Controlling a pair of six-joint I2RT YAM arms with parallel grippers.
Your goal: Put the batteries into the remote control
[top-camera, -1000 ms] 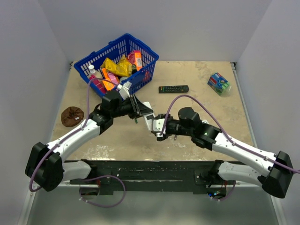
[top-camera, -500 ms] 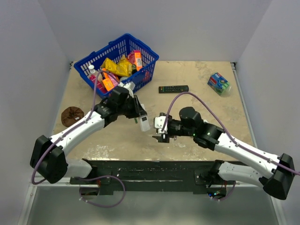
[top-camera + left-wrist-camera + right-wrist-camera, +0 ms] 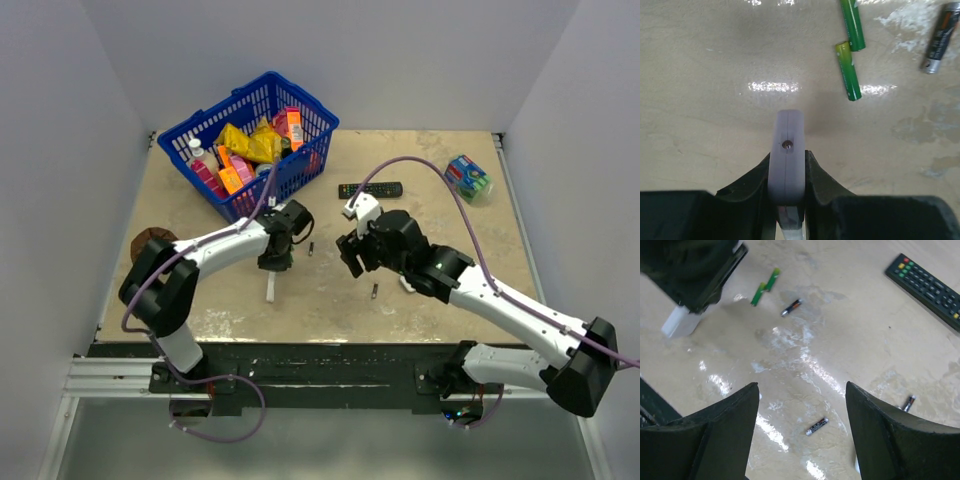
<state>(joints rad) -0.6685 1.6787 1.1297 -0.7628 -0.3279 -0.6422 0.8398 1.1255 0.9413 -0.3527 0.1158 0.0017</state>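
Clamping the remote control (image 3: 787,150) edge-on, left pincer (image 3: 787,167) near green batteries (image 3: 848,71); right pincer (image 3: 801,387) splayed.

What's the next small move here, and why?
Probably lower the left jaws to lay the remote down on the table, then let go. The left jaws clamp the white remote, and no battery is held.

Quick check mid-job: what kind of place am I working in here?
Probably a lab test booth, not a home: plain white walls box in a worn tabletop, a metal rail runs along the near edge, and the props look staged, like the blue basket of snack packs.
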